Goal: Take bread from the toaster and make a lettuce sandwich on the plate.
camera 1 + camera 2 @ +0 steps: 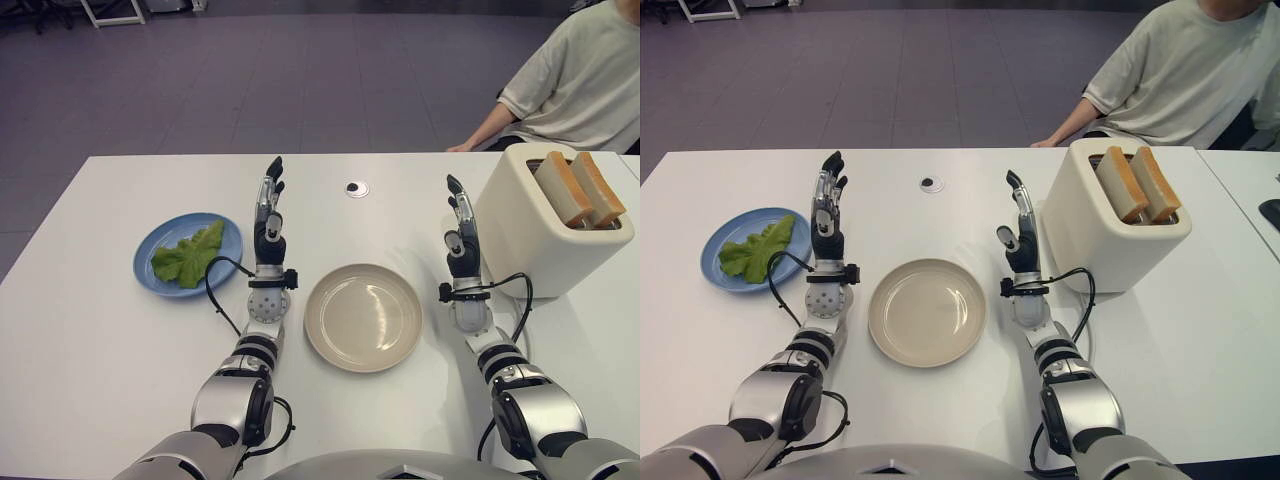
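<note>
Closest in, in the left eye view, a beige plate (362, 317) sits on the white table (90, 360), between the two forearms. Just left of it the left hand (268, 225) stands upright, fingers straight and released, holding nothing. On the plate's other side the right hand (458, 240) stands the same way, likewise released. A blue plate (158, 238) lies left of the left hand and apart from it, with a lettuce leaf (190, 257) on it. The leaf's long axis runs from near-left to far-right. A toaster (530, 245) stands just beside the right hand, toward the table's right side, with only a narrow gap between them. Two bread slices (578, 190) stand on edge in its slots, side by side, tops poking above the toaster. Their length runs from near to far, broad faces turned left and right. A small round disc (356, 188) lies near the far edge, between the two hands.

In the right eye view, white tabletop runs narrow from the blue plate to the left edge, and wide along the near side right of the right forearm. A black cable (773, 283) loops from the left wrist out toward the blue plate's rim. Right of the toaster a seam marks a second tabletop (1245, 185).
</note>
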